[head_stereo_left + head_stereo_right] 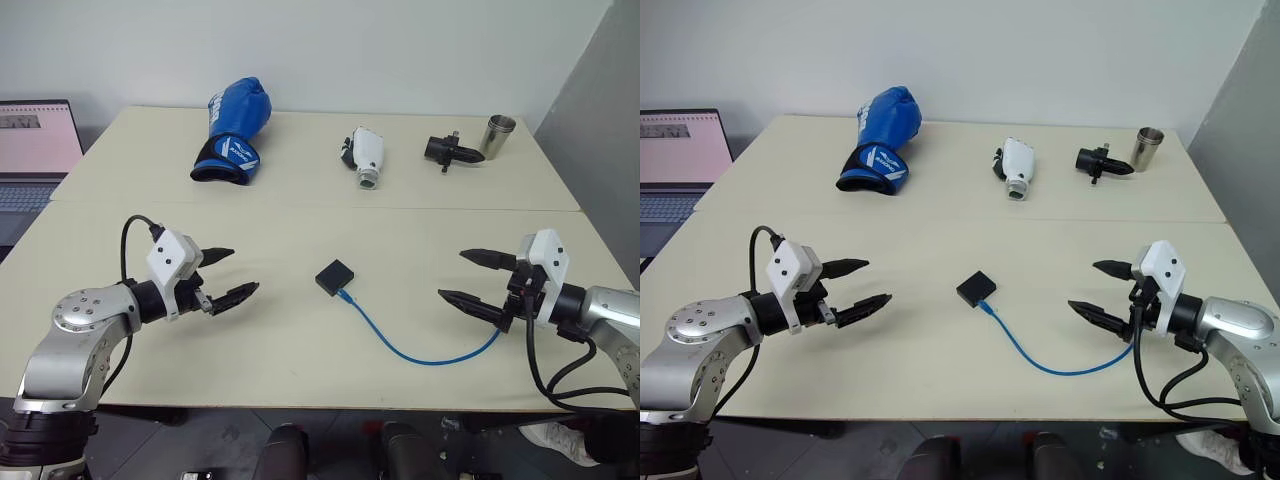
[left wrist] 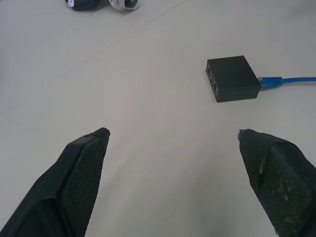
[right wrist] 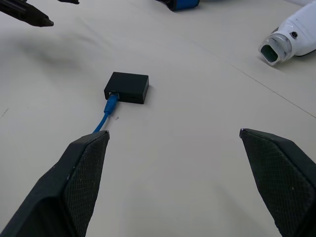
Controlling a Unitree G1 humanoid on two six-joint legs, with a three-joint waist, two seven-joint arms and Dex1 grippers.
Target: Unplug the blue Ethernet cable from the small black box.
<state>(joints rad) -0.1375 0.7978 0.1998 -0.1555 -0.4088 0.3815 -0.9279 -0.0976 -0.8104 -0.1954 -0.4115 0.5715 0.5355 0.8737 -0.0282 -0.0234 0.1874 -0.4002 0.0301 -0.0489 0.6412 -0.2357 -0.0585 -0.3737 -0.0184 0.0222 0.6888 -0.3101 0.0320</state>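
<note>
The small black box [image 1: 334, 276] lies flat near the middle of the cream table. The blue Ethernet cable [image 1: 415, 352] is plugged into its near right side and curves along the tabletop toward my right gripper [image 1: 468, 277]. That gripper hovers open at the right, the base of its lower finger above the cable. My left gripper [image 1: 238, 272] hangs open to the left of the box, a hand's width away, holding nothing. The left wrist view has the box [image 2: 232, 78] with the plug [image 2: 269, 82] in its side; in the right wrist view the cable [image 3: 104, 116] enters the box [image 3: 127, 87].
Along the table's far side lie a blue boxing glove [image 1: 232, 130], a white handheld device [image 1: 366, 155], a black cylindrical gadget [image 1: 452, 152] and a metal cup [image 1: 498, 136]. A laptop [image 1: 35, 150] sits off the table's left edge. A seam crosses the table [image 1: 300, 330] behind the box.
</note>
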